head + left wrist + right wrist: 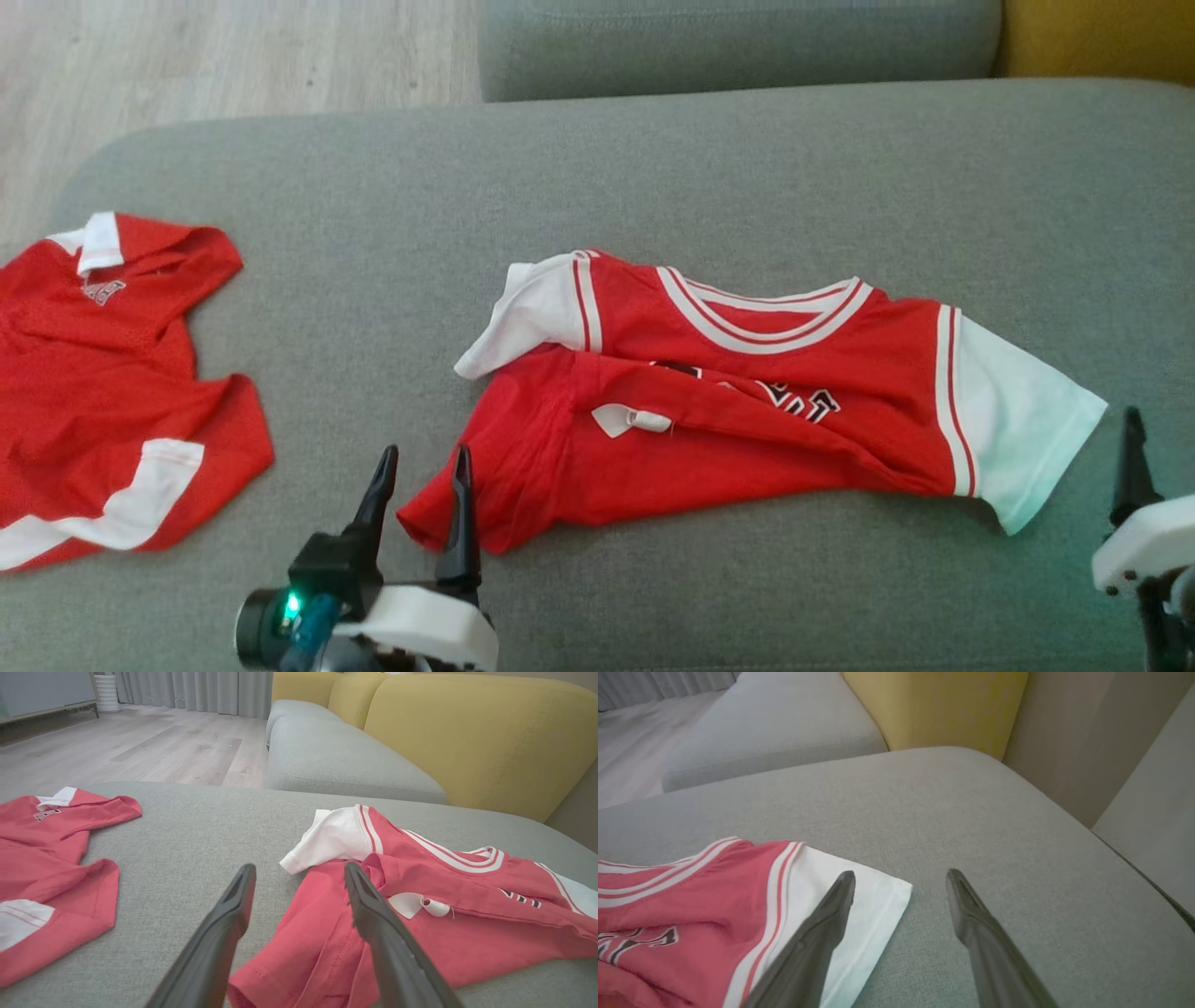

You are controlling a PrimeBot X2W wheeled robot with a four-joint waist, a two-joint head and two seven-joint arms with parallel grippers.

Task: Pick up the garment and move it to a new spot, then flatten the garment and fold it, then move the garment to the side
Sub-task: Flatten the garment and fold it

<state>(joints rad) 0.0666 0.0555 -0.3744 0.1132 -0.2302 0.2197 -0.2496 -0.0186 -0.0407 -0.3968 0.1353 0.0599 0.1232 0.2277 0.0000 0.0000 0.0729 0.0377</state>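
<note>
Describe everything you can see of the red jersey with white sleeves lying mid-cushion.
The red jersey looks like soft knit cloth, with white sleeves, red-and-white striped trim at collar and armholes, dark lettering and a small white tag. It lies crumpled, collar away from the robot, lower part folded up over the chest, on the grey cushion. The open left pincer is at its hem corner; the open right pincer is at one sleeve. Contact is unclear.

matt cloth jersey (747, 411); coarse-woven couch (653, 168), seemingly
</note>
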